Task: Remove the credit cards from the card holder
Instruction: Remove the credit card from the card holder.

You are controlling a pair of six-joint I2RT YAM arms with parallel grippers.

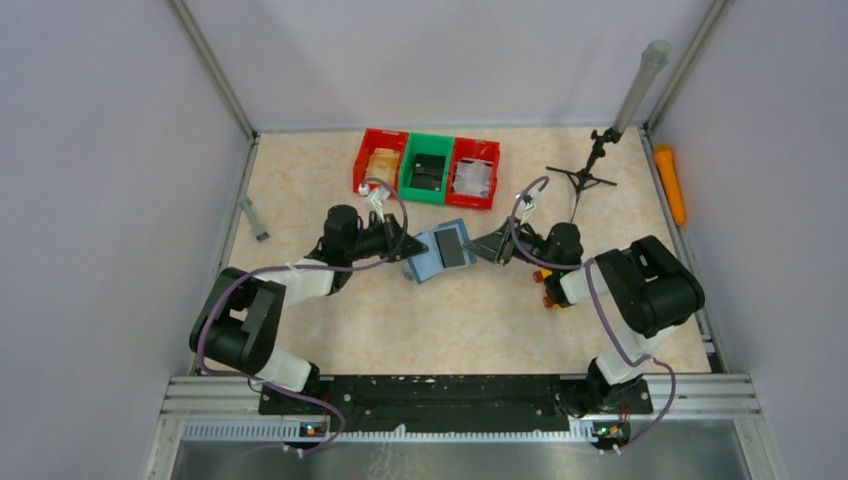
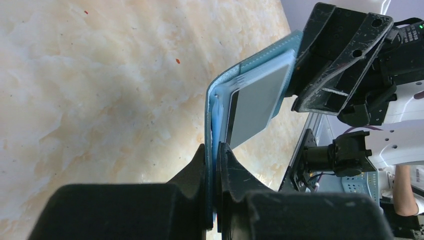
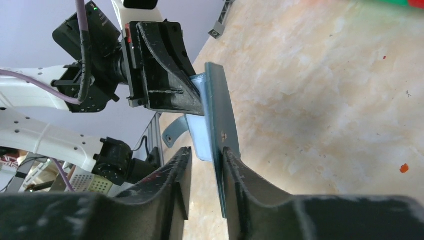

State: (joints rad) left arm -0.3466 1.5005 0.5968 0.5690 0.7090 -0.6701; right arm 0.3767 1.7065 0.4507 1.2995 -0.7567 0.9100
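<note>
The left hand (image 2: 215,150) pinches the open holder (image 2: 260,55) by one edge, lifted clear of the desk (image 1: 400,330) so its inside faces up, an edge toward the right hand (image 3: 207,150). That hand stands narrowly parted astride that edge of the cover, not clamping it, probably poised to grip and pull.
</note>
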